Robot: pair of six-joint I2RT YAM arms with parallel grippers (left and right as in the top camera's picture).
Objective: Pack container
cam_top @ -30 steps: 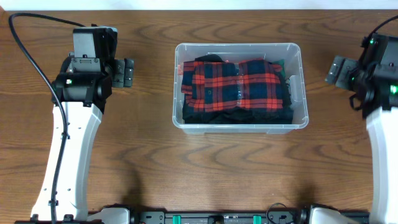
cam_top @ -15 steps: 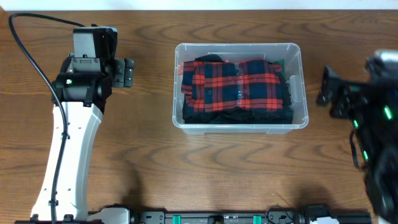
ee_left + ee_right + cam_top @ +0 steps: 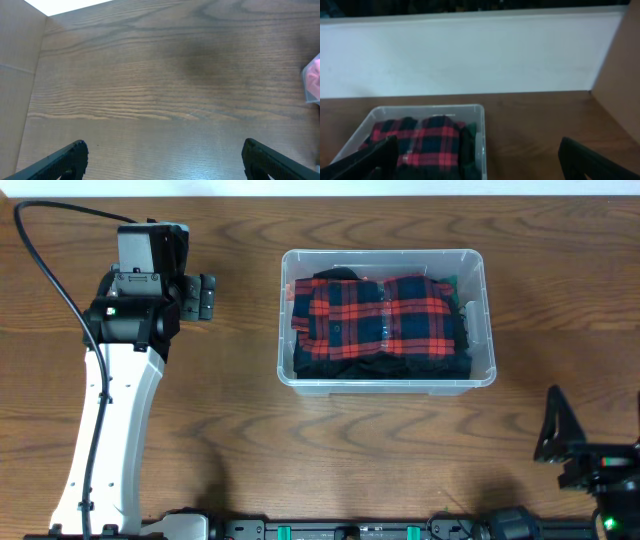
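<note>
Clear plastic container [image 3: 487, 330]: upright on the brown wooden tabletop [image 3: 380, 450], centred left to right in the overhead view and toward the far edge; long side runs left to right.
Contents: red-and-navy plaid cloth [image 3: 385, 315] lies folded on top and covers most of the inside; dark fabric [image 3: 380, 368] sits beneath it, showing along the near wall.
Left end effector [image 3: 162, 157]: released, fingers spread wide over bare wood; well apart from the container, off its left side.
Right end effector [image 3: 480, 162]: released, fingers wide apart at the lower corners of the right wrist view; near the tabletop's front right corner, well apart from the container, facing it.
Backdrop: white wall [image 3: 470, 55] beyond the far edge.
</note>
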